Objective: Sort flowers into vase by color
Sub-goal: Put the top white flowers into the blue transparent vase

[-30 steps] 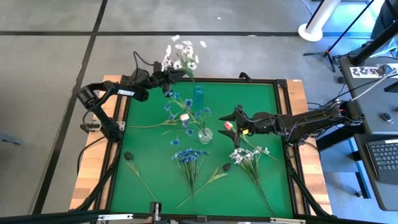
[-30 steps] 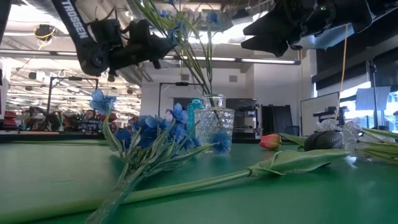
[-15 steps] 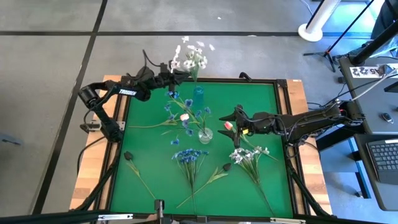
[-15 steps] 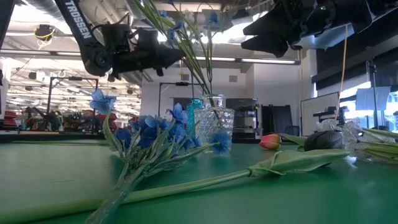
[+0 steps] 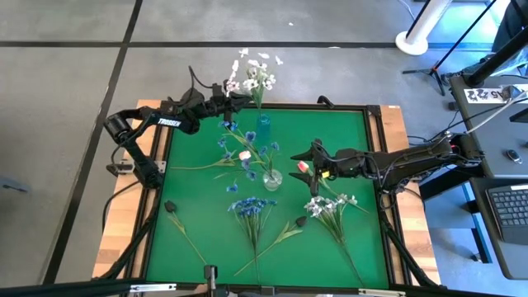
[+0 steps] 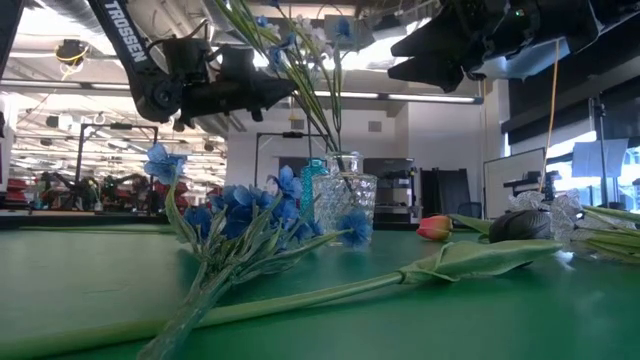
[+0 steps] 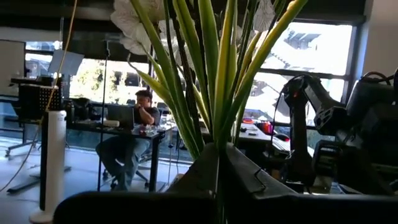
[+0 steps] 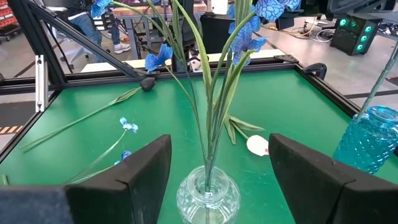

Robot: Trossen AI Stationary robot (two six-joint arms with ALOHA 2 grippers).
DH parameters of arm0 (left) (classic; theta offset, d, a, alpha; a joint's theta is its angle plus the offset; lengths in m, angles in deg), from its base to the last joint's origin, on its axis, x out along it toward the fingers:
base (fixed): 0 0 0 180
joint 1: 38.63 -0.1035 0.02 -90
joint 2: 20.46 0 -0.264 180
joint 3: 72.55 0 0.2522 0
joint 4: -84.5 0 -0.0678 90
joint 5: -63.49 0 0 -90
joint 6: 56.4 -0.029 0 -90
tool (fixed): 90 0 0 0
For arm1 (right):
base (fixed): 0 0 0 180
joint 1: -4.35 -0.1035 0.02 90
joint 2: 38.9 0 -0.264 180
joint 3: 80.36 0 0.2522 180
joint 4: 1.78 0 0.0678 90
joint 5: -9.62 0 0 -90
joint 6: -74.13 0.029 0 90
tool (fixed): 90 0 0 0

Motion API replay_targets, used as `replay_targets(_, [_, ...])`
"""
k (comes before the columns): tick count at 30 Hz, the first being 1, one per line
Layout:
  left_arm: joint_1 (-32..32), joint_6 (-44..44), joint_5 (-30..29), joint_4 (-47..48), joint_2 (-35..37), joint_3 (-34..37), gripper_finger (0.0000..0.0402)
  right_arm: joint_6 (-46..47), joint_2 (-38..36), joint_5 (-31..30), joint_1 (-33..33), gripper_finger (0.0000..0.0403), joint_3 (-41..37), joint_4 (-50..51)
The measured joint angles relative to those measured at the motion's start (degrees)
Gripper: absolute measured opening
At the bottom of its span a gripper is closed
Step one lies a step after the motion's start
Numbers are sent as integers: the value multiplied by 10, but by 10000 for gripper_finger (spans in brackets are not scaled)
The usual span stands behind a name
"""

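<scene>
My left gripper (image 5: 237,94) is above the table's far edge, shut on a spray of white flowers (image 5: 252,74). Just right of it and nearer, the small blue vase (image 5: 263,125) stands on the mat. The clear glass vase (image 5: 271,177) holds blue flowers (image 5: 239,136) by their stalks. My right gripper (image 5: 310,156) is open and hangs right of the clear vase; in the right wrist view its fingers stand either side of the clear vase (image 8: 208,194) without touching. On the mat lie a blue spray (image 5: 252,209), a white spray (image 5: 330,205), a pink tulip (image 6: 435,228) and near-black tulips (image 5: 170,206). My left gripper pinches the white spray's bundle of green stalks (image 7: 217,140) between its two fingers, below the blossoms. The fingers come level from the table's left, across the stalks. The spray is lifted clear and stands roughly upright, its leaves and blossoms (image 7: 134,25) fanning out above the fingers.
A second near-black tulip (image 5: 301,221) lies near the white spray. A pale bloom (image 8: 257,145) lies on the mat between the two vases. The raised black frame (image 5: 371,111) runs round the green mat. A seated person (image 7: 134,140) shows in the room beyond.
My left gripper has carried the white spray toward the table's right along the far edge, closer to the blue vase, mostly in the first half second. The spray stays held and upright.
</scene>
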Motion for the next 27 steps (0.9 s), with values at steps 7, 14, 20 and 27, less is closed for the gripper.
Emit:
replay_targets(7, [-10,50,7,-98,0,0,0,0,0,0,0,268,0,2])
replay_targets(14, [-21,38,1,-40,0,0,0,0,0,0,0,268,0,4])
replay_targets(20, [-12,8,-21,-18,0,0,0,0,0,0,0,268,0,2])
replay_targets(27, [0,-20,-22,25,0,0,0,0,0,0,0,268,0,2])
